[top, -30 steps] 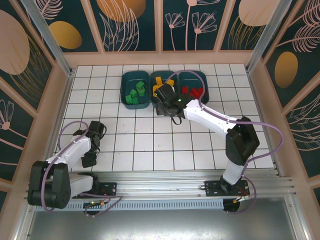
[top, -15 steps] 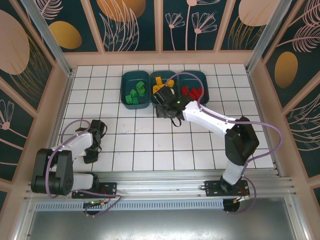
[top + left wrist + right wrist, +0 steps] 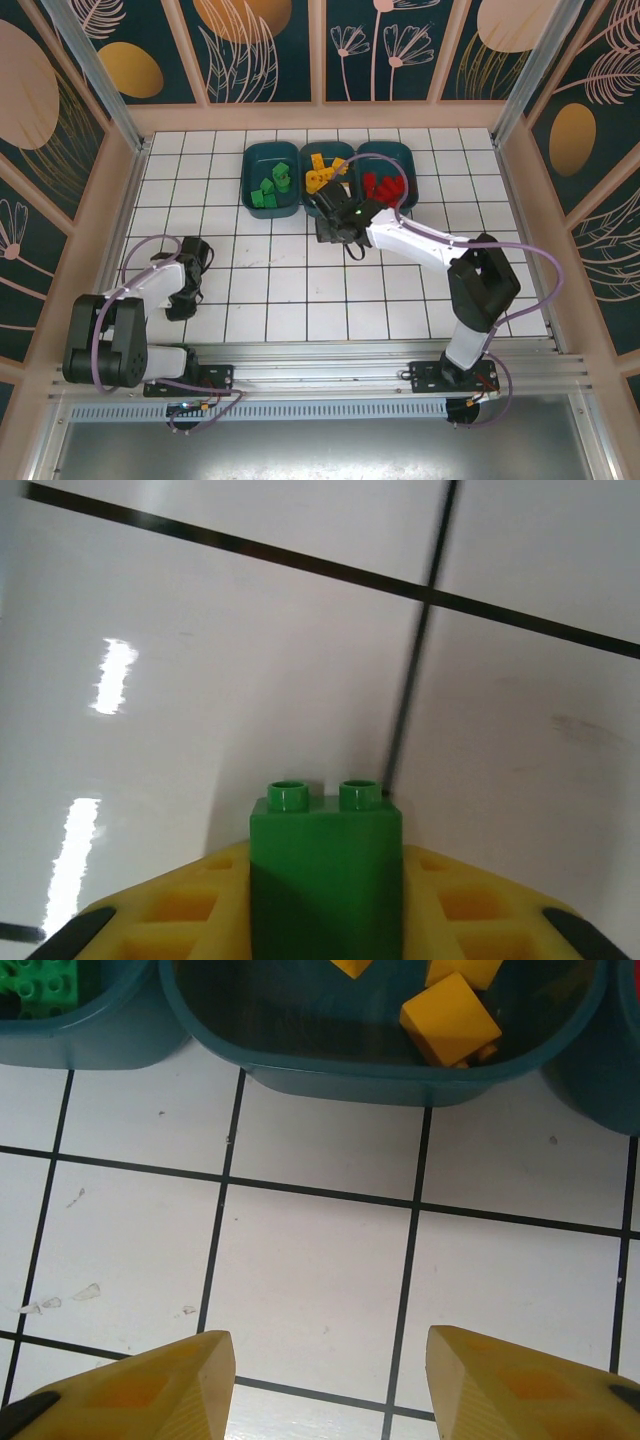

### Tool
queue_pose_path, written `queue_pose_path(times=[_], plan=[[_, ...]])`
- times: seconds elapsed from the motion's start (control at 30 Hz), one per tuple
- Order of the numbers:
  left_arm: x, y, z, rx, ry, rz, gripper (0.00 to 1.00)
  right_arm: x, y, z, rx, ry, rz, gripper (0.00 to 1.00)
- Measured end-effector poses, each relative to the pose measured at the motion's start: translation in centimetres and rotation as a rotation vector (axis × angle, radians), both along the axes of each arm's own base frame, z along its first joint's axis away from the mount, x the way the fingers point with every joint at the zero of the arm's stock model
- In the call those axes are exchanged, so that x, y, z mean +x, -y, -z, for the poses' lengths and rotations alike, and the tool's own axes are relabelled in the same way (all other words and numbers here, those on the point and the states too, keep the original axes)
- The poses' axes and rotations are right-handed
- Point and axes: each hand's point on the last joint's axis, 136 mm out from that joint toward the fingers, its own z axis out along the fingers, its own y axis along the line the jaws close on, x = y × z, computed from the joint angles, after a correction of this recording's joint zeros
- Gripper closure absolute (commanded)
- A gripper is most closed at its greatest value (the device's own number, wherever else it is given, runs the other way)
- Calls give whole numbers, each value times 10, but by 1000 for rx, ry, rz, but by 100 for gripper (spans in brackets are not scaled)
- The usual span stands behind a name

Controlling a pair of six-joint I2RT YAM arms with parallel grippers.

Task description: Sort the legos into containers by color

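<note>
Green brick (image 3: 325, 850), studs forward, clamped between the pads of the left tool (image 3: 325, 930) low over the counter (image 3: 200, 680): the pick-up step. The next move is judged to be lift and carry to the container of green legos (image 3: 250, 172), well beyond this tool toward the right arm's side. Right tool (image 3: 330, 1380) open and empty, just short of the container of yellow legos (image 3: 380, 1068); no brand or lettering legible.

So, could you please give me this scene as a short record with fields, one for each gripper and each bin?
left gripper: shut on green brick
right gripper: open, empty, in front of middle bin
left bin: green bricks
middle bin: yellow bricks
right bin: red bricks
</note>
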Motion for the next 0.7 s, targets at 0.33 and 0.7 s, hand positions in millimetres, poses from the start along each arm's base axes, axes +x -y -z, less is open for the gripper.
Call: queue_pose_path(times=[0.33, 0.7], plan=[[85, 16, -36, -11, 223, 141, 83, 12, 18, -12, 54, 53, 44, 48], [264, 128, -105, -9, 470, 645, 79, 28, 84, -41, 145, 135, 194, 49]])
